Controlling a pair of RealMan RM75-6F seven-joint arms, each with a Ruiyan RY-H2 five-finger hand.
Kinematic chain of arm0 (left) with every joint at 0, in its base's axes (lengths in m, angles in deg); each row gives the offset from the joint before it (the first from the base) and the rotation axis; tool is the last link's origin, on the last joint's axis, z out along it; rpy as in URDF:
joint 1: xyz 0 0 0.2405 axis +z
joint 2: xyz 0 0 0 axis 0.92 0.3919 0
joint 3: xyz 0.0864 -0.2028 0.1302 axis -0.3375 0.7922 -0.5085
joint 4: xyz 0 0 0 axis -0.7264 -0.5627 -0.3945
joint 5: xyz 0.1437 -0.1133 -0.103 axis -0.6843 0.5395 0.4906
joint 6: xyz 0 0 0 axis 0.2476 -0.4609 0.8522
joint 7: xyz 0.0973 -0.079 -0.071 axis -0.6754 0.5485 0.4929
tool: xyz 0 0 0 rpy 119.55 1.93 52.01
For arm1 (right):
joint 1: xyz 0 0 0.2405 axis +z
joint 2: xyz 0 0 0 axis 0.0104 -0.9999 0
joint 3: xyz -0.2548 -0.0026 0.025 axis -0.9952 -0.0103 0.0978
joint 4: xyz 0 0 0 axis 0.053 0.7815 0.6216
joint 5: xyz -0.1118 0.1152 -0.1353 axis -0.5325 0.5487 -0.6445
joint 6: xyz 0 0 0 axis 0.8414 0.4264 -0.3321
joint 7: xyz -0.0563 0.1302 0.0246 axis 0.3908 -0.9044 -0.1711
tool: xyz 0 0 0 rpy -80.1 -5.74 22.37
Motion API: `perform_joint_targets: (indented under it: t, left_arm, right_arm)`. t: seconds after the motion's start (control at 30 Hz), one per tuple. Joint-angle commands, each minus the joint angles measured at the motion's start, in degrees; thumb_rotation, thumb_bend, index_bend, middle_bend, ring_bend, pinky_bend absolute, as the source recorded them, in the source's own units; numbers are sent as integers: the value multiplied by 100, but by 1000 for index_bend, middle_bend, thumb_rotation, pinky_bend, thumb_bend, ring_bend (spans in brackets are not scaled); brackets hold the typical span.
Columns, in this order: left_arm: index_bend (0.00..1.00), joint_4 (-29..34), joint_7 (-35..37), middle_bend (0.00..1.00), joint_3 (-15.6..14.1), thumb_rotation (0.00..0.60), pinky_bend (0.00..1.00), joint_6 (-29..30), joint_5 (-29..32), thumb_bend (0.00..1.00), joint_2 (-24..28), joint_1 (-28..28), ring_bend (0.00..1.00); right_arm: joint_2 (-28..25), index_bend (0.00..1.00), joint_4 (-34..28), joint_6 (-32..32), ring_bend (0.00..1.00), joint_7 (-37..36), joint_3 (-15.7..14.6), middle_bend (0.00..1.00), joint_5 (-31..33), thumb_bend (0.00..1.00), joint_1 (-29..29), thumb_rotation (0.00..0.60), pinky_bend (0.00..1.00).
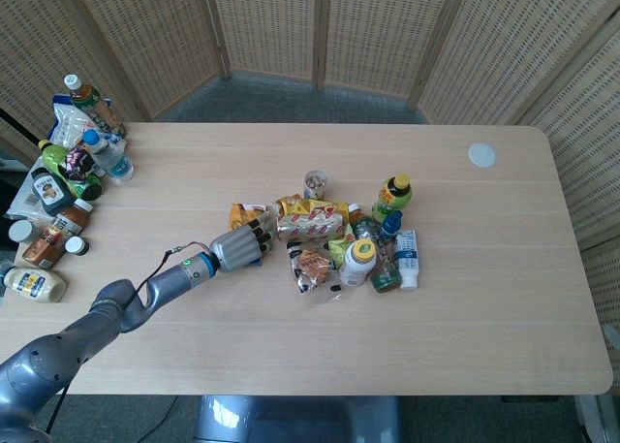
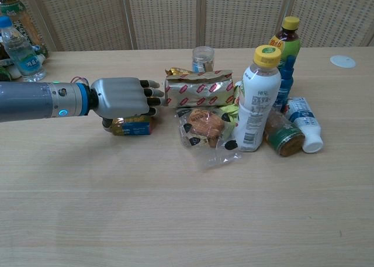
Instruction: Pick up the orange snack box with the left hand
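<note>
The orange snack box (image 2: 133, 126) lies flat on the table, left of the snack pile. My left hand (image 2: 121, 97) lies palm down on top of it, fingers stretched out over its far edge and thumb down at its near left corner. From the head view, the left hand (image 1: 240, 246) covers the near part of the box (image 1: 244, 215), whose far end still shows. The box stays on the table. My right hand shows in neither view.
Right beside the box sit a gold-and-red snack bag (image 2: 200, 87) and a wrapped bun (image 2: 201, 127). A white bottle with a yellow cap (image 2: 255, 100) and a green tea bottle (image 2: 285, 54) stand further right. Several bottles and jars (image 1: 68, 172) crowd the table's left edge.
</note>
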Motion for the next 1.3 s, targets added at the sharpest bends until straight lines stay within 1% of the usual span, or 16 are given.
perform_joint_targets:
  t: [0.03,0.1,0.17,0.3,0.43,0.53,0.63,0.77,0.97,1.07,1.17,1.3]
  left_arm:
    - [578,-134,-48,400,-25,600,386,162,-11,26,-102,14,343]
    - [671,-188,-34,508,-33,600,453,243,0,38,-134,27,444]
    - [715,-200,-25,558,-41,600,471,327,9,47,-125,34,487]
    - [733,-55,-39,577,-36,600,475,528,19,47,12,36,502]
    - [733,305,-150,575,32,600,475,801,41,50,325,23,503]
    - [734,755,-327,574,138,600,475,990,86,51,700,-6,502]
    - [734,1373,-568,573,315,600,474,1157,190,49,1164,-24,502]
    - [734,2406,-1026,565,612,600,475,1332,382,50,1907,-24,502]
    - [730,3802,-1688,551,1043,600,475,1388,745,49,2922,14,502]
    - [730,4371,-1894,544,1247,600,474,1416,991,49,3277,78,503]
    - [730,4765,-2093,539,1378,600,475,1392,1171,50,3539,121,502]
    - [728,5068,-2279,533,1464,600,474,1369,1236,50,3752,137,501]
  right_arm:
    - [-9,0,1,18,0,-18,4,0,-4,0,-10,600,0]
    - [-17,0,2,34,0,-43,6,0,-6,0,-22,600,0]
    - [-24,0,1,47,0,-68,5,0,-12,0,-32,600,0]
    - [-34,0,-15,88,0,-75,-6,0,-58,0,-51,600,0]
    - [-39,0,-42,117,0,-63,-20,0,-100,0,-62,600,0]
    - [-41,0,-67,131,0,-46,-30,0,-136,0,-63,600,0]
    - [-49,0,-105,167,0,-30,-46,0,-193,0,-75,600,0]
    - [-79,0,-157,226,0,-60,-73,0,-280,0,-103,600,0]
    - [-140,0,-216,327,0,-161,-105,0,-403,0,-154,600,0]
    - [-179,0,-250,392,0,-232,-115,0,-459,0,-186,600,0]
    - [-213,0,-283,449,0,-286,-127,0,-513,0,-215,600,0]
    - [-242,0,-300,516,0,-331,-138,0,-562,0,-248,600,0]
